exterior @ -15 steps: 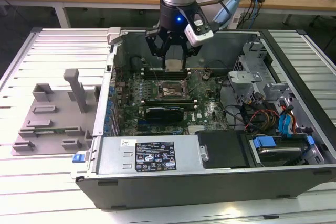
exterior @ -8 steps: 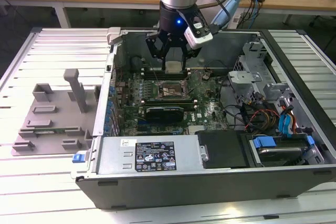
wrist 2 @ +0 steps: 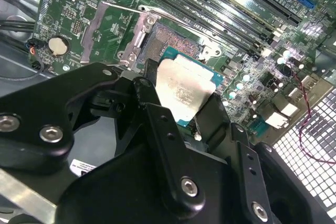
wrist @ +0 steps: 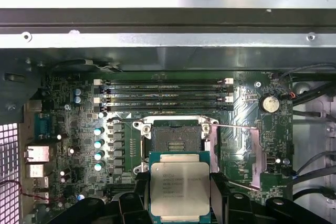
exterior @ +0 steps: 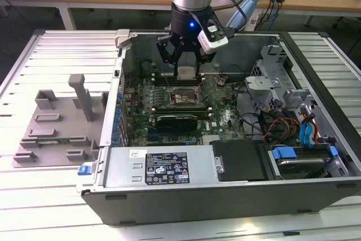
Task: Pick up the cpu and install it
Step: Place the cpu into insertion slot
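My gripper (exterior: 185,63) hangs inside the open computer case (exterior: 169,190), shut on the cpu (exterior: 185,73). The cpu is a small square chip with a silvery top and a green rim, seen in both wrist views (wrist 2: 184,90) (wrist: 179,188) clamped by its two opposite edges between the black fingers (wrist: 218,192). It is held flat, above the motherboard and just short of the open socket (wrist: 176,139). The socket's metal frame (wrist 2: 137,35) is swung open and the socket's contact field is bare. In the exterior view the socket (exterior: 183,97) lies directly below the gripper.
Memory slots (wrist: 165,95) run beside the socket. A drive bay with cables (exterior: 293,122) fills the case at the exterior view's right, and a power supply (exterior: 163,167) sits at the front. A grey plastic tray with raised blocks (exterior: 56,122) stands outside the case on the slatted table.
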### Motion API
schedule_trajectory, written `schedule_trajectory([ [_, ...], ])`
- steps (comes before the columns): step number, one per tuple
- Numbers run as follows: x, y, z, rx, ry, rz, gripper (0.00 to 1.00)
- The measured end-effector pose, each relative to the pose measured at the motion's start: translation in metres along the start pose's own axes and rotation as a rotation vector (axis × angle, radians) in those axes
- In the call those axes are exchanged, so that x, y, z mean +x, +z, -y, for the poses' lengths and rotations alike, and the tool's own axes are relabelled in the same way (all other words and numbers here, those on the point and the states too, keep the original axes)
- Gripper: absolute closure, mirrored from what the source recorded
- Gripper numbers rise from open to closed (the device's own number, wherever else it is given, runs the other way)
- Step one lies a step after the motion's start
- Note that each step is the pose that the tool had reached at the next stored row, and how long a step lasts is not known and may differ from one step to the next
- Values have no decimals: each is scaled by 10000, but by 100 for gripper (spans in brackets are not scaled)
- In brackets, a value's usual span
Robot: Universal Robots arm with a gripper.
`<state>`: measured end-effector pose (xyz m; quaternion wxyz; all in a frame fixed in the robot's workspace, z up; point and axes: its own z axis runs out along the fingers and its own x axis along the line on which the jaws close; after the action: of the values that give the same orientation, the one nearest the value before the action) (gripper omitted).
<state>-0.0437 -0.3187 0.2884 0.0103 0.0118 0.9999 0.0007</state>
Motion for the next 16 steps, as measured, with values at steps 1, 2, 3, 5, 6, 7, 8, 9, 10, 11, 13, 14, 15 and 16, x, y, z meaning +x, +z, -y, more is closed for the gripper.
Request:
schedule_trajectory([
  [1,0,1,0,0,0,0,45],
  [2,0,1,0,0,0,0,45],
  [3,0,3,0,0,0,0,45],
  [5,0,6,0,0,0,0,45],
  [6,0,7,0,0,1,0,45],
  [7,0,8,0,0,0,0,45],
  [8,0,9,0,-4,1,1,45],
  [9,0,9,0,-9,1,1,45],
  [10,0,9,0,-10,1,1,45],
  [11,0,8,0,-11,2,0,45],
  [13,0,8,0,-2,346,0,45],
  [14,0,10,0,1,591,1,45],
  [15,0,12,0,13,1134,3,45],
  [16,0,14,0,23,1632,3,45],
])
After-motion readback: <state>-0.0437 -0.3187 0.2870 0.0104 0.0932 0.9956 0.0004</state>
